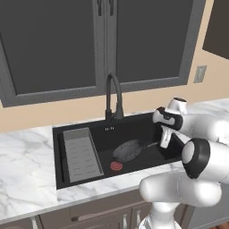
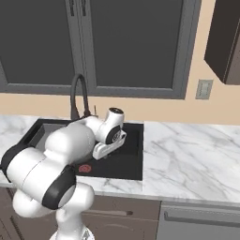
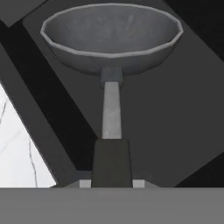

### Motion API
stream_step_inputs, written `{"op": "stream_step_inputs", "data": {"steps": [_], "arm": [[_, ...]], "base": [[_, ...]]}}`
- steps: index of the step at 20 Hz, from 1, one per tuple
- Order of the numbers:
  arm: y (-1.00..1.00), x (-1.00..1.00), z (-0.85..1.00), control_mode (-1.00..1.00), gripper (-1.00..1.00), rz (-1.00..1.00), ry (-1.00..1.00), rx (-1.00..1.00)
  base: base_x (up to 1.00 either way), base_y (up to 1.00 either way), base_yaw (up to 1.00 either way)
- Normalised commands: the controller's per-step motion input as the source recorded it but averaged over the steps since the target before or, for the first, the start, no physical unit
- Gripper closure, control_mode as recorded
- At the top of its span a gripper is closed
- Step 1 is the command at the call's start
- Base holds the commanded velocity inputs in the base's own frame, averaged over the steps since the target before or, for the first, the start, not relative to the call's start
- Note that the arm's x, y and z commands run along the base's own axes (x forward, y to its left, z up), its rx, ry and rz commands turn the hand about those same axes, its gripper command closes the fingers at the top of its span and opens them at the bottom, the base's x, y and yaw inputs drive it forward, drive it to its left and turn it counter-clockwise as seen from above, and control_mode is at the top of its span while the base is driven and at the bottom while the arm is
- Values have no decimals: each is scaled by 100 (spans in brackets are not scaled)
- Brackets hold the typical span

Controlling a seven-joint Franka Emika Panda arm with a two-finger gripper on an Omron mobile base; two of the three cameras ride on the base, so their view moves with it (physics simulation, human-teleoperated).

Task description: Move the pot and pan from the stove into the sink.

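The pan [image 1: 129, 150] is a dark grey frying pan low inside the black sink [image 1: 60, 134], right of the middle, with its long handle [image 3: 111, 118] pointing to the right. My gripper [image 1: 164, 142] reaches down over the basin's right end and is shut on the end of that handle. In the hand view the pan's bowl [image 3: 111, 30] lies straight ahead, and the handle runs back between the fingers of the gripper [image 3: 112, 183]. From the right base view my arm covers most of the sink [image 2: 133, 140], with the gripper [image 2: 101, 153] down in it. The pot and the stove are out of view.
A tall dark faucet [image 1: 113, 96] stands behind the basin. A grey ribbed rack [image 1: 82, 154] fills the sink's left end, and a red drain [image 1: 116, 166] sits near the front wall. White marble counter [image 2: 187, 154] runs to both sides. A wall outlet [image 2: 204, 89] is at the right.
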Motion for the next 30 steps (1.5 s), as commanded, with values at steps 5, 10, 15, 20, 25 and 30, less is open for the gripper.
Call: {"op": "stream_step_inputs", "data": {"steps": [5,10,15,20,25,30], "arm": [[14,45,-43,-100,100,-5,-4,0],[7,38,-46,-100,100,-3,-8,0],[0,17,-23,-100,100,0,-6,0],[0,27,-29,-100,100,0,-10,0],[0,16,-41,-100,100,0,-12,-3],[0,1,-6,-100,-100,0,-2,0]], "base": [[0,0,0],[0,0,0],[0,0,0],[0,0,0],[0,0,0],[0,0,0]]}}
